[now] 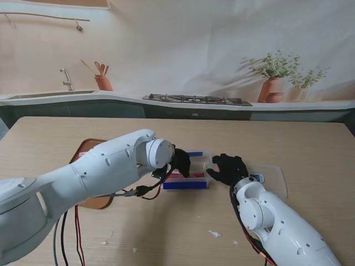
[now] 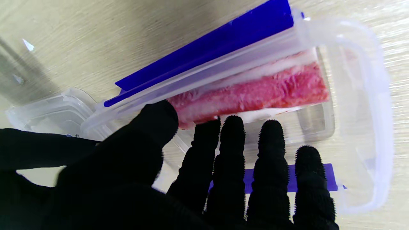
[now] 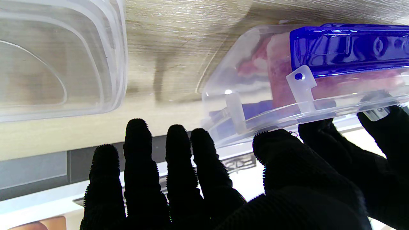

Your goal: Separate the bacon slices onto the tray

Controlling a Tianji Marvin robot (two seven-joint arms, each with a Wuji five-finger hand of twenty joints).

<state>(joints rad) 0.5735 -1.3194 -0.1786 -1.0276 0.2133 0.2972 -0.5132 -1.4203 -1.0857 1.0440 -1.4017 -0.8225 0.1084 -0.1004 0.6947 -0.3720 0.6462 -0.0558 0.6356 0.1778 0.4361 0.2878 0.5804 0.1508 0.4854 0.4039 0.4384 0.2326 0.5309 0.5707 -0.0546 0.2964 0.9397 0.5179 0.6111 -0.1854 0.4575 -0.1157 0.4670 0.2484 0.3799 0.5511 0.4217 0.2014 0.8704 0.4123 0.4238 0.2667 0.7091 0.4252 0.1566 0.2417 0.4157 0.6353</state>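
The bacon [image 2: 255, 92] lies as 1 stacked pink slab inside the clear box [image 2: 361, 105] with blue clips, mid-worktop. The left hand [image 2: 198, 172] reaches in, thumb and fingers spread at the slab's middle, gripping nothing yet. The right hand [image 3: 204, 179], fingers apart, braces the box's end. The tray [image 1: 94, 200] waits left. Risk: slices cling, so several lift together, or the box tips.

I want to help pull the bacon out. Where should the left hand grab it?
Probably near the bacon's middle, where the left hand's thumb and fingers already meet it. The slab lies flat in the open box, walls along its long sides, so coming in from the open top and pinching there looks easiest.
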